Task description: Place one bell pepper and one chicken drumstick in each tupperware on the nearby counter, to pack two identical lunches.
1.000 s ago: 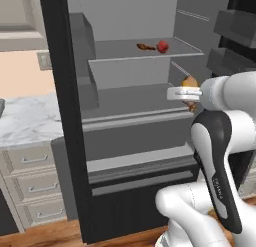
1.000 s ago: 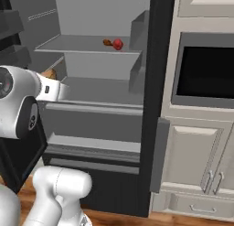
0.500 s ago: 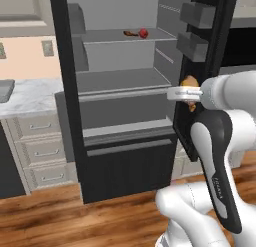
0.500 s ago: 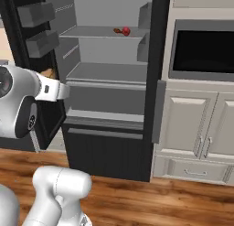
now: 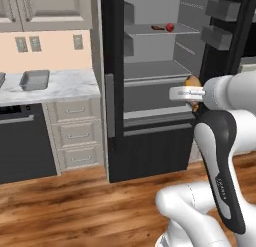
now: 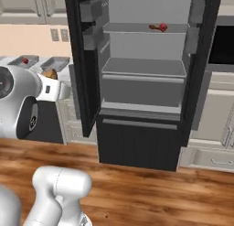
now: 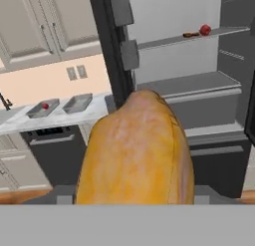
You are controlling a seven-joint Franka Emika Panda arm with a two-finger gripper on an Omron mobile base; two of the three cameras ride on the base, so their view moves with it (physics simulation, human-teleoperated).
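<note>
While the fridge [image 6: 141, 83] stands open ahead, the robot's hand [image 5: 192, 93] is clenched around a golden-orange chicken drumstick [image 7: 137, 153], which looms large at six o'clock in the hand view and peeks out by the wrist in both base views. On the upper fridge shelf [image 5: 160, 32], at about one o'clock in the left base view, a red bell pepper [image 5: 170, 27] lies just beside a dark brown drumstick [image 5: 157, 27]. Off at nine o'clock in that view runs the marble worktop [image 5: 55, 88] carrying a grey tupperware [image 5: 35, 79]. The hand view shows both trays side by side: the farther tupperware [image 7: 43, 108] already holds a red pepper [image 7: 45, 106], and the nearer tupperware [image 7: 77, 102] looks empty. The step in hand appears to be carrying this drumstick from fridge to worktop. The next move likely calls for getting within reach of the trays, then lowering the piece into one of them, most naturally beside the waiting pepper.
</note>
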